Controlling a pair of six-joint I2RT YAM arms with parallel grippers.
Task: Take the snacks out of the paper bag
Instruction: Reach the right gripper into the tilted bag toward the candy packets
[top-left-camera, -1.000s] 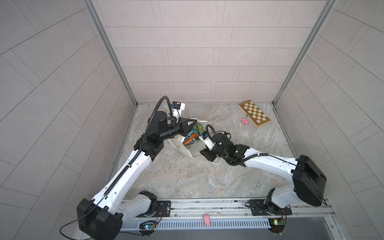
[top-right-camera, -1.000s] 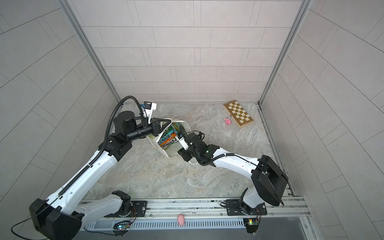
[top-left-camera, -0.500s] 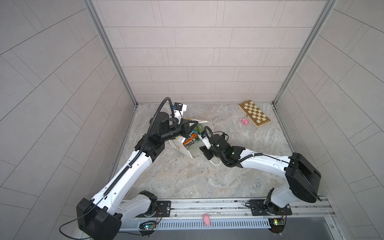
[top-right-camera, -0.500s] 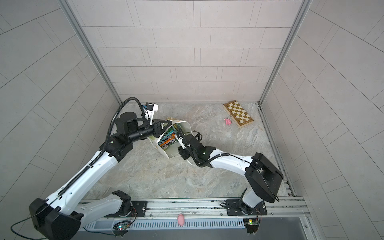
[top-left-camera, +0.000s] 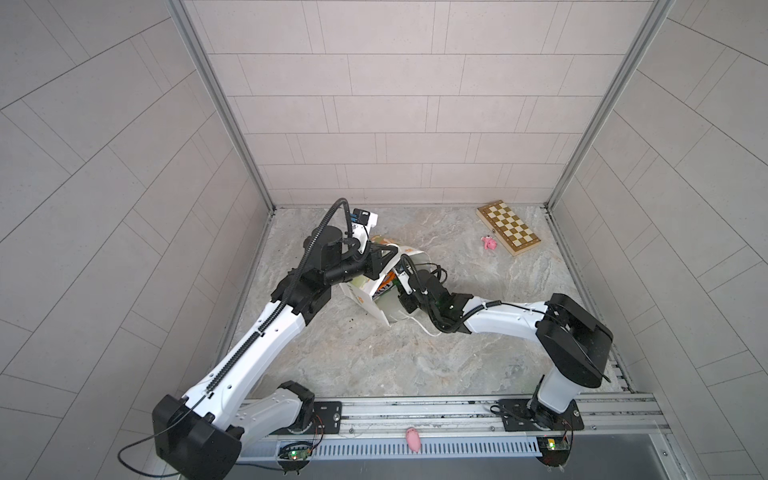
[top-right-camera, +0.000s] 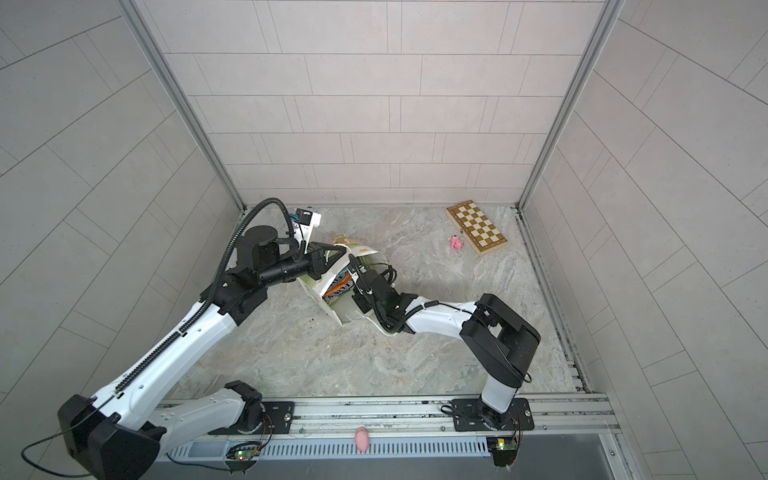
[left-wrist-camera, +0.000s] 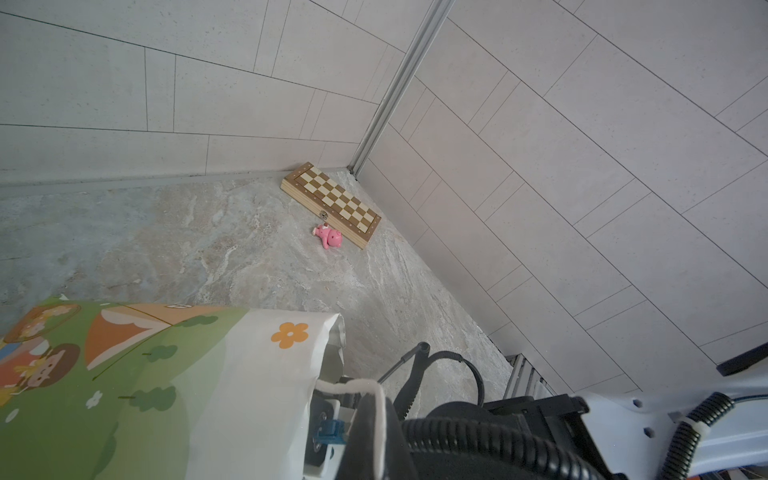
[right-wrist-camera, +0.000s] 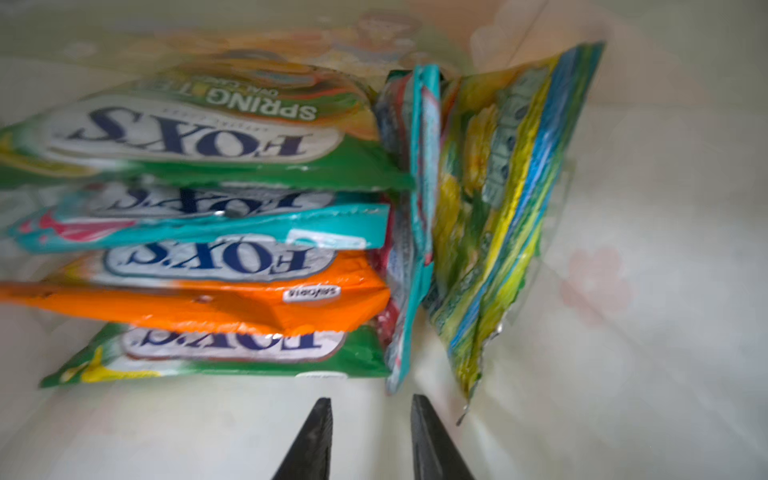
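Fingers (right-wrist-camera: 316, 440) of right gripper (right-wrist-camera: 371, 432) are seen inside paper bag (right-wrist-camera: 644, 208), set a narrow gap apart, with nothing held between them. Left gripper (top-left-camera: 388, 253) is clamped shut on the bag's white cord handle, as far as can be told from both top views; the mouth is held open that way. Bag is tipped on its side on table (top-left-camera: 374, 353), mouth toward the right arm.

Snacks (right-wrist-camera: 216, 286): all six are inside the bag, none out yet. Four are stacked flat. Two are stood on edge beside the stack: a teal packet (right-wrist-camera: 424, 124) and a yellow-green packet (right-wrist-camera: 498, 187). Teal packet's near corner lies just ahead of the fingertips, not touching.

Handling, judged: packets are expected to be light, thin and floppy, with glossy film that slips. Crimped end seal is likely the stiffest part, so hold should be taken there, pinched across the flat, not over the lumpy middle. Edge-on packets are best placed for that. Bag paper is thin and will crumple if pushed. A dragged packet may pull its neighbours along.
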